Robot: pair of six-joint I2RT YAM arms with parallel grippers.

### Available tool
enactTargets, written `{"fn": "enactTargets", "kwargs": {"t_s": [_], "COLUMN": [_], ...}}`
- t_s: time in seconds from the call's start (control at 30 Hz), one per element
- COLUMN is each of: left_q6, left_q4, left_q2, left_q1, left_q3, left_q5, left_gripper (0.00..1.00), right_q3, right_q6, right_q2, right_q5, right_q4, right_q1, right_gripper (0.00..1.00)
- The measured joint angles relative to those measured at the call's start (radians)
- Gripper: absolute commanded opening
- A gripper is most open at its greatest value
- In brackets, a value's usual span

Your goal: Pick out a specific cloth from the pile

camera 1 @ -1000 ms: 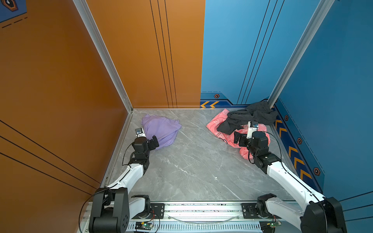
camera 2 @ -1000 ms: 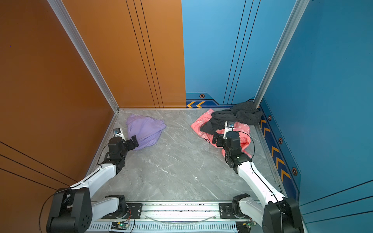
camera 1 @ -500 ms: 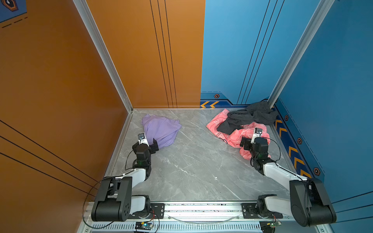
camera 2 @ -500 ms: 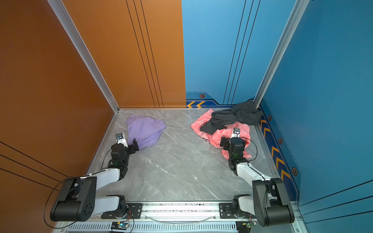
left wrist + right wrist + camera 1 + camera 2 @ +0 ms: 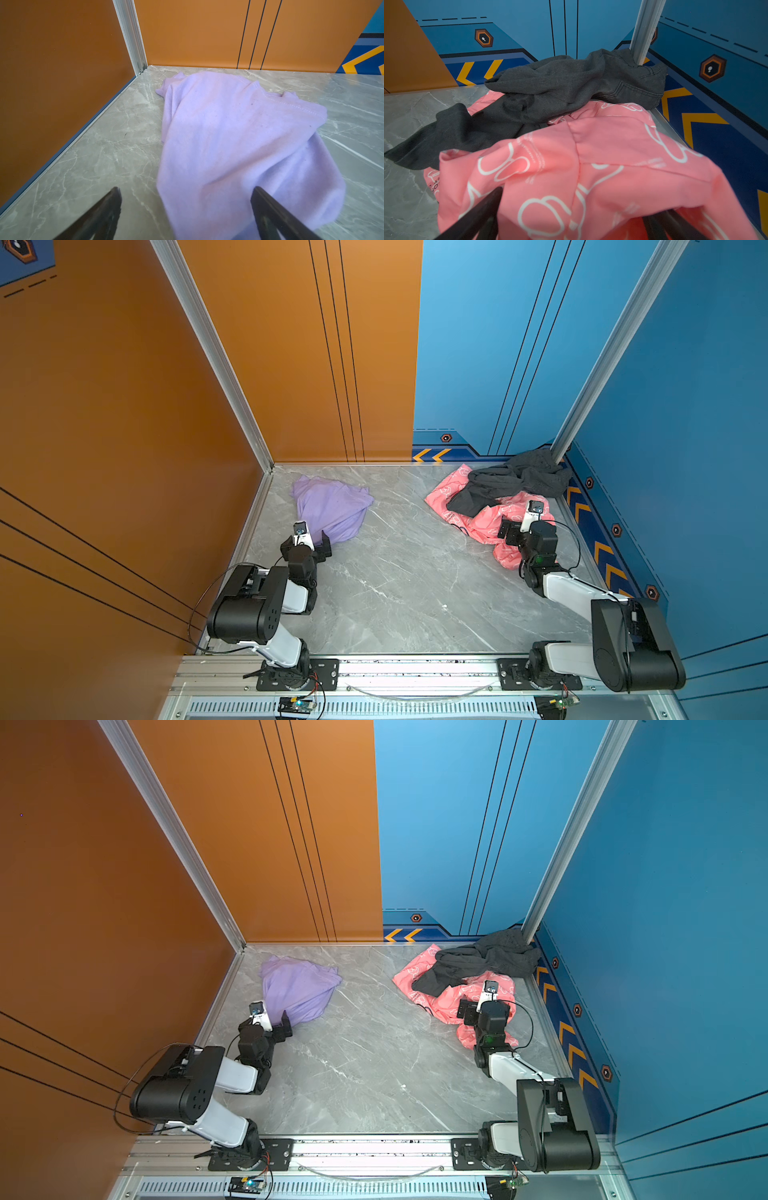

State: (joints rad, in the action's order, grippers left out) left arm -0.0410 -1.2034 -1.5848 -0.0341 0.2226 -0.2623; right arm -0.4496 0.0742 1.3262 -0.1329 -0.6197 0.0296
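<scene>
In both top views the lavender cloth point(image 5: 328, 506) lies alone on the left of the grey marble bench point(image 5: 415, 572), near the orange wall and well apart from the pile point(image 5: 498, 497), which sits in the far right corner. The left tool point(image 5: 307, 542) is low at the cloth's near tip, jaws spread wide. The right tool point(image 5: 519, 531) is over the near part of the pile, also spread wide. Judged from this layout, the cloth is already separated from the pile.

In the left wrist view the cloth point(image 5: 228, 135) spreads away from the camera. Its near end lies between the dark fingers point(image 5: 270, 214), and one finger is over the fabric. Nothing is clamped. The risk here is a snag: if a finger catches the soft fabric as the arm pulls away, it could drag or bunch the cloth. Whether the finger touches the fabric cannot be told.

In the right wrist view a fold of the pink garment point(image 5: 591, 166) bulges up between the open fingers point(image 5: 481, 207). The grey garment point(image 5: 560, 87) lies across it beyond, reaching the corner post point(image 5: 643, 31). The greater risk is here. If the jaws close now, they would seize the wrong garment. If the arm lifts or sweeps with the fold between its fingers, it could haul the pile across the bench towards the cloth.
</scene>
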Motion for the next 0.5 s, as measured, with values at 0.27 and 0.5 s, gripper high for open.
{"fn": "enactTargets", "kwargs": {"t_s": [0.27, 0.5], "left_q6": [0.0, -0.003], "left_q4": [-0.002, 0.026], "left_q2": [0.0, 0.0], "left_q1": [0.0, 0.001], "left_q3": [0.003, 0.024], "left_q5": [-0.007, -0.026], "left_gripper": [0.98, 0.98], "right_q3": [0.062, 0.155], "right_q6": [-0.001, -0.008], "right_q2": [0.062, 0.214], "right_q5": [0.027, 0.044], "right_q4": [-0.124, -0.341], "right_q1": [-0.003, -0.003], "right_gripper": [1.0, 1.0]}}
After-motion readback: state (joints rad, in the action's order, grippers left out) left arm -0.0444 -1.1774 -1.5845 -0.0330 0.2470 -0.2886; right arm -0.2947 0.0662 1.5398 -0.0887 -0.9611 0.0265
